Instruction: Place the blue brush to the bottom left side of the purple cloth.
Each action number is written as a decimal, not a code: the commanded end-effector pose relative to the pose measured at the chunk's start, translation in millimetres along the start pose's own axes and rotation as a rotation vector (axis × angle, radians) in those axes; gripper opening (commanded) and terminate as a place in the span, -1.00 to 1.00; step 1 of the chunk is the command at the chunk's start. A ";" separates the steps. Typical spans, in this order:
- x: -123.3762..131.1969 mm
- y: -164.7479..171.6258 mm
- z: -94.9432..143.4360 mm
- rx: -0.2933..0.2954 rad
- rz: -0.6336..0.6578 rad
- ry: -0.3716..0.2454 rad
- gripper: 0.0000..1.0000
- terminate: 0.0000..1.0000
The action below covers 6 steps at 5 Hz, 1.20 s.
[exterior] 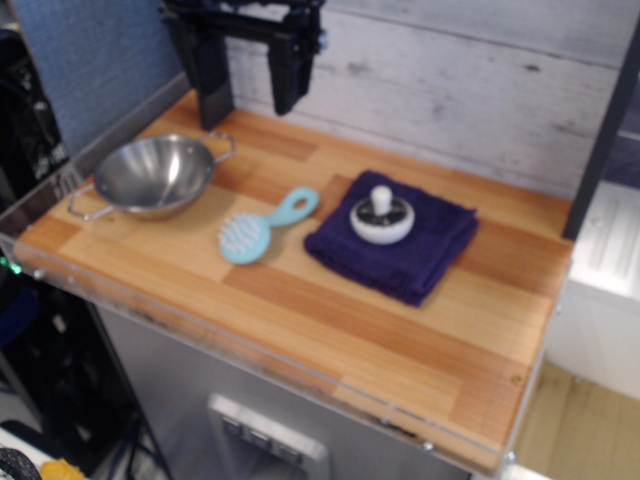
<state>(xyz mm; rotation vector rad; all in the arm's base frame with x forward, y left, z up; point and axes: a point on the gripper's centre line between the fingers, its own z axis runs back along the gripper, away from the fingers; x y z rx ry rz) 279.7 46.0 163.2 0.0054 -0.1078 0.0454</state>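
The blue brush (262, 227) lies bristles-up on the wooden table (350, 320), just left of the purple cloth (396, 240). I judge it light, stiff, slippery; I'd pinch its narrow handle. The gripper (247, 80) hangs spread, empty.

Whitewashed plank wall (480, 90) behind; blue fabric panel (90, 60) left.
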 end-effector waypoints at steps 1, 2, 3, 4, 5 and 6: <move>-20.6 -13.0 24.1 0.022 -0.015 -0.072 1.00 -1.00; -19.9 -11.8 21.7 0.022 -0.003 -0.080 1.00 -1.00; -19.9 -11.8 21.7 0.022 -0.003 -0.080 1.00 -1.00; -19.9 -11.8 21.7 0.022 -0.003 -0.080 1.00 -1.00; -19.9 -11.8 21.7 0.022 -0.003 -0.080 1.00 -1.00; -19.9 -11.8 21.7 0.022 -0.003 -0.080 1.00 1.00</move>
